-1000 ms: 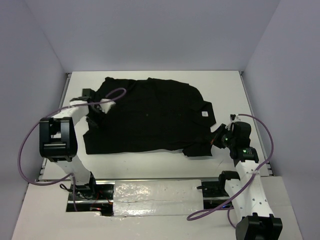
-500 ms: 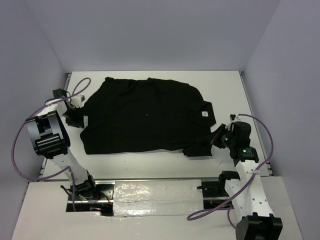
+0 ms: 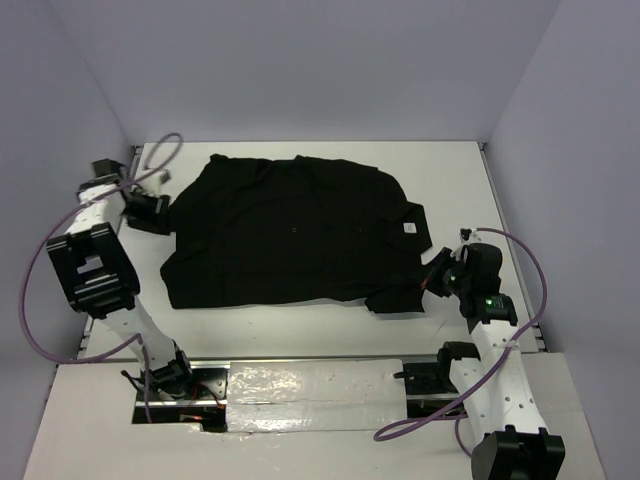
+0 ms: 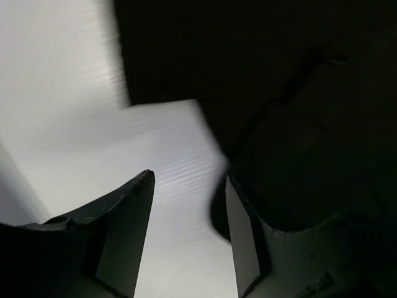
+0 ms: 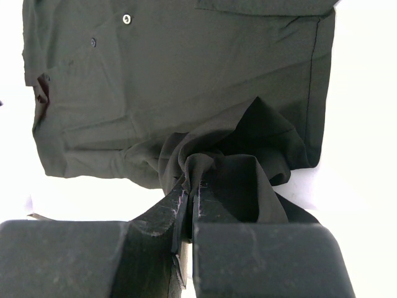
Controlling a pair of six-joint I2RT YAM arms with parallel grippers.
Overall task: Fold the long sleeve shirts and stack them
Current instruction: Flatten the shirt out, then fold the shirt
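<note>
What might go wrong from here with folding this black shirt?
1. The right claw is shut on only a small bunched pinch of the plain black soft fabric shirt; a pull may slip it free or drag the shirt askew.
2. The left claw stands open over the white table beside the shirt's edge, so that side is unheld and may bunch in a fold.
</note>
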